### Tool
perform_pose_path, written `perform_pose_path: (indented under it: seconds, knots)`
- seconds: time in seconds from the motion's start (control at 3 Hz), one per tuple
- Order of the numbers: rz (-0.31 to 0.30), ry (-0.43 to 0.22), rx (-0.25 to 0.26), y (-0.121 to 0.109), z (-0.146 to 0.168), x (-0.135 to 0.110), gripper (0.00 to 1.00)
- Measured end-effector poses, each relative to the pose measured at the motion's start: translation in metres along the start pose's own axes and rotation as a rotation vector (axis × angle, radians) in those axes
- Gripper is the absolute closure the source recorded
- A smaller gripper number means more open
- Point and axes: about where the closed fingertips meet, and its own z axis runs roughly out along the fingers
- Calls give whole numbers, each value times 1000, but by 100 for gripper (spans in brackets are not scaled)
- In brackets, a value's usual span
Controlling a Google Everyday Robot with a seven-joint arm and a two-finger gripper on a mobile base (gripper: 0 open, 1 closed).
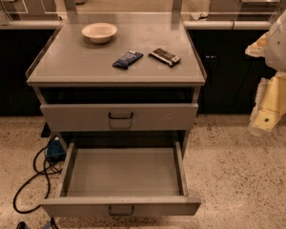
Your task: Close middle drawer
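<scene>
The middle drawer (124, 173) lies nearest the camera, at the bottom of the cabinet and pulled far out over the speckled floor (238, 166). It is a wide, shallow grey-beige tray with low side walls and a bare flat bottom. Its low front panel carries a small dark wire handle (121, 210) at centre. The drawer sits low and to the left of the gripper (267, 113), well apart from it and untouched. The gripper is a pale cream body that hangs at the right edge of the view, beside the cabinet and about level with the upper drawer; the jaws are fully open. To the left of the open tray, a black cable (33, 175) loops across the floor near a small blue object (55, 149). Above the tray is the upper drawer (76, 117), which has a taller front panel with faint scratches and its own dark handle (120, 116). Above that is a dark open slot under the top. On the cabinet's grey surface (76, 61), a blue packet (127, 59) and a dark wrapped bar (164, 56) lie near each other but apart. Farther back on the left stands a pale bowl (99, 32). Dark counters (233, 56) run behind the cabinet.
</scene>
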Motion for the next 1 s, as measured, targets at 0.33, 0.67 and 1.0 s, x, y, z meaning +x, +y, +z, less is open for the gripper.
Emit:
perform_pose_path:
  seconds: [0.33,0.67,1.0]
  knots:
    - [0,0,0,0,0,0,0]
    - [-35,-53,22,3,-4,1,0]
    - [-88,-174,32,13,9,9,0]
